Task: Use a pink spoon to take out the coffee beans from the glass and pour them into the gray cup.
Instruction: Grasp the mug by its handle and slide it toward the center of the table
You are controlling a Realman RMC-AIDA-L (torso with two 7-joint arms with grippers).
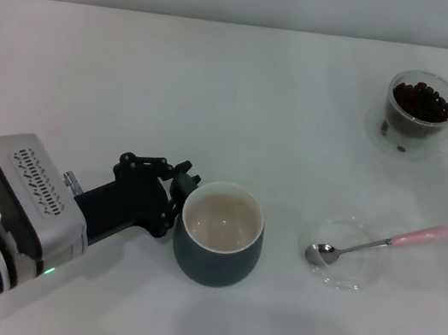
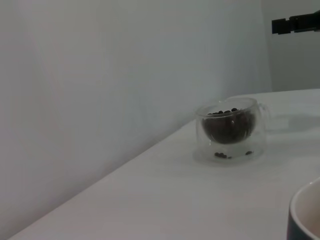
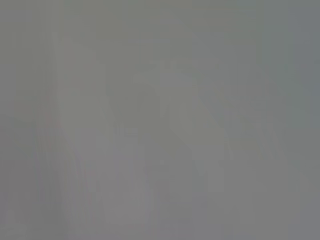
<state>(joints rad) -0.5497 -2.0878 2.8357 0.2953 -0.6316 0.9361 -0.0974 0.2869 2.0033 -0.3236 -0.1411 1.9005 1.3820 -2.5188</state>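
Here the left gripper (image 1: 179, 184) is low on the table (image 1: 136, 74), touching the left side of the gray cup (image 1: 219, 234). Its fingers seem to be at the cup's handle, closed on it. The right gripper is seen only at the top right of the left wrist view; the right wrist view shows only a plain gray blur.

The cup stands upright and its cream inside looks empty. The pink spoon (image 1: 371, 244) lies with its metal bowl in a flat clear dish (image 1: 340, 255), the pink handle pointing away over the rim, to the right of the cup. The glass (image 1: 417, 115) is far back on the right, well apart from the cup, and the beans (image 1: 422, 100) fill it; a few beans lie low between its walls.

I judge that the task is at its beginning: the left arm steadies the cup and no bean is moved yet. The next move probably needs the left gripper to open and let go of the cup's handle; later the spoon must be taken by its thin handle, which lies nearly flat, so a careful pinch is needed.
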